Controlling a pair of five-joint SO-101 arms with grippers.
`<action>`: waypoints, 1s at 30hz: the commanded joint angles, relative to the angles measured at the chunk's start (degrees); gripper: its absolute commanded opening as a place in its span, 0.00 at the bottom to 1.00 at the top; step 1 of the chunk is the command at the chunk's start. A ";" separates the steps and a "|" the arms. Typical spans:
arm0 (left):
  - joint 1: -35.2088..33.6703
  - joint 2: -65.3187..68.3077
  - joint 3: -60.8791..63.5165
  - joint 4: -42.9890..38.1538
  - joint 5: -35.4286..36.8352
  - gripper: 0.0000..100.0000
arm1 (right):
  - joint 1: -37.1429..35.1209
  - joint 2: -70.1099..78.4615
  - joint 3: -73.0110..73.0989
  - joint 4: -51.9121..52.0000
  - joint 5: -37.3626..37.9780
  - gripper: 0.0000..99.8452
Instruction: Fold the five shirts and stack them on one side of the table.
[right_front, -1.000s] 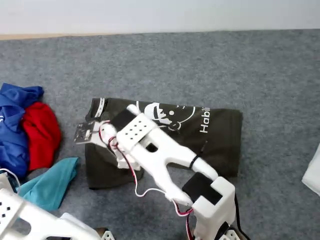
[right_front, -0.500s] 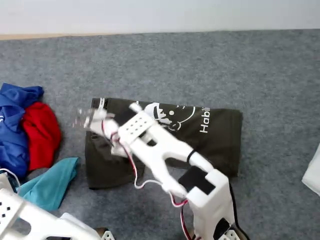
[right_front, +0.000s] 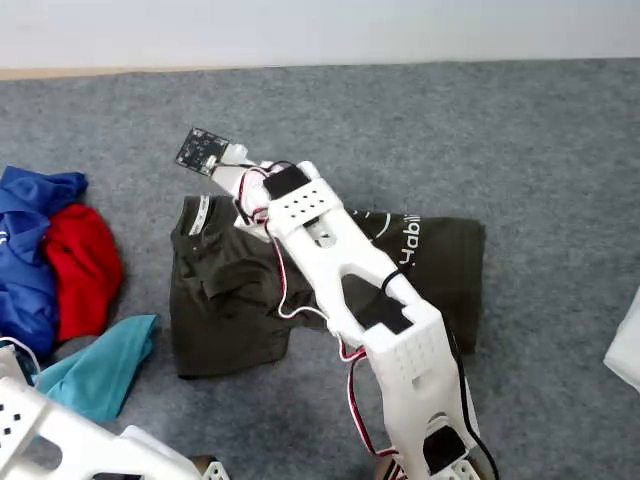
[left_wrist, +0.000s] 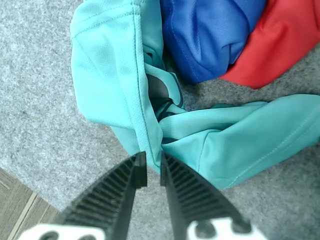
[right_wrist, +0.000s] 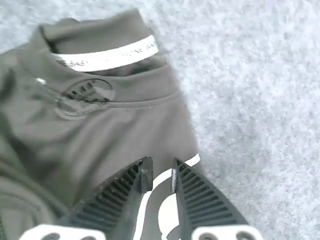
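A dark olive shirt (right_front: 430, 270), folded into a rectangle with white print, lies mid-table; its left part is rumpled. My right arm (right_front: 320, 240) stretches over it toward the collar. In the right wrist view, my right gripper (right_wrist: 160, 175) hovers above the olive shirt (right_wrist: 100, 130) near its white collar label, fingers nearly together with nothing between them. At the left lie a blue shirt (right_front: 25, 250), a red shirt (right_front: 85, 265) and a teal shirt (right_front: 100, 370), all crumpled. My left gripper (left_wrist: 150, 170) is shut just above the teal shirt (left_wrist: 115, 85).
A white cloth (right_front: 625, 345) pokes in at the right edge. My left arm (right_front: 60, 440) sits at the front left corner. The grey felt table (right_front: 450, 130) is bare at the back and right. A wooden edge (left_wrist: 15, 200) shows beyond the felt.
My right arm has swung low over the olive shirt's left side toward the back of the table, leaving that side rumpled. The left arm has not moved.
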 joint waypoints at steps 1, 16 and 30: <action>0.00 -0.97 -0.22 -0.09 0.44 0.06 | 0.48 -1.54 -4.40 4.26 -0.62 0.07; 2.11 -0.97 -0.22 0.09 0.44 0.06 | -4.26 -12.35 -4.84 41.36 -0.26 0.01; 3.87 -0.97 -0.31 -0.09 0.53 0.06 | -8.31 -11.38 -1.05 42.24 5.80 0.22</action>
